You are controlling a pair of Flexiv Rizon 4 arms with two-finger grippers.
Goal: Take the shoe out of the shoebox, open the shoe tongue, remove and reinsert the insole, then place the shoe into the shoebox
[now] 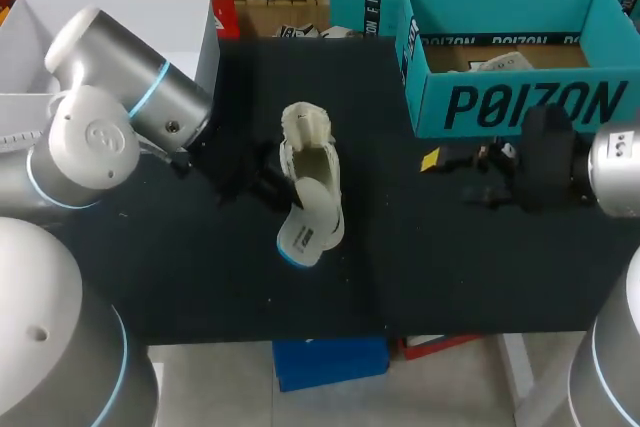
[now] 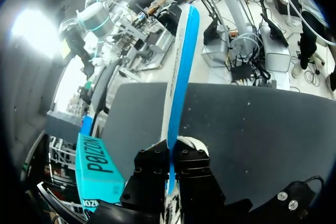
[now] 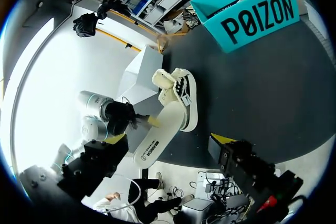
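While the left gripper [image 1: 262, 179] is clenching the insole [image 1: 312, 225] by its edge, the white shoe [image 1: 312, 152] is lying near the middle of the tabletop [image 1: 180, 267], a little toward the back edge. In the left wrist view the gripper [image 2: 170, 179] is pinching the insole's [image 2: 181, 77] blue-rimmed edge from both sides, and the insole is running up and away between the fingers. One end of the insole is hanging above the shoe's mouth; the other is pointing toward the front edge and stopping short of it.

The teal shoebox [image 1: 520, 107] is standing open at the back right corner, its printed long wall facing the front edge. The right gripper [image 1: 445, 162] is hanging just in front of that wall, near its left end, and well apart from the shoe. Seen from the right wrist, this gripper [image 3: 168, 153] is spread wide with nothing between its fingers; the shoe [image 3: 181, 95], the insole [image 3: 157, 140] and the left gripper [image 3: 143, 121] are lying ahead of it, and the shoebox [image 3: 252, 14] is sitting off to one side.

Bare black tabletop is showing between the shoe and the shoebox, along the front edge, and across the front left and front right corners. A white box [image 1: 60, 37] is taking up the back left corner.
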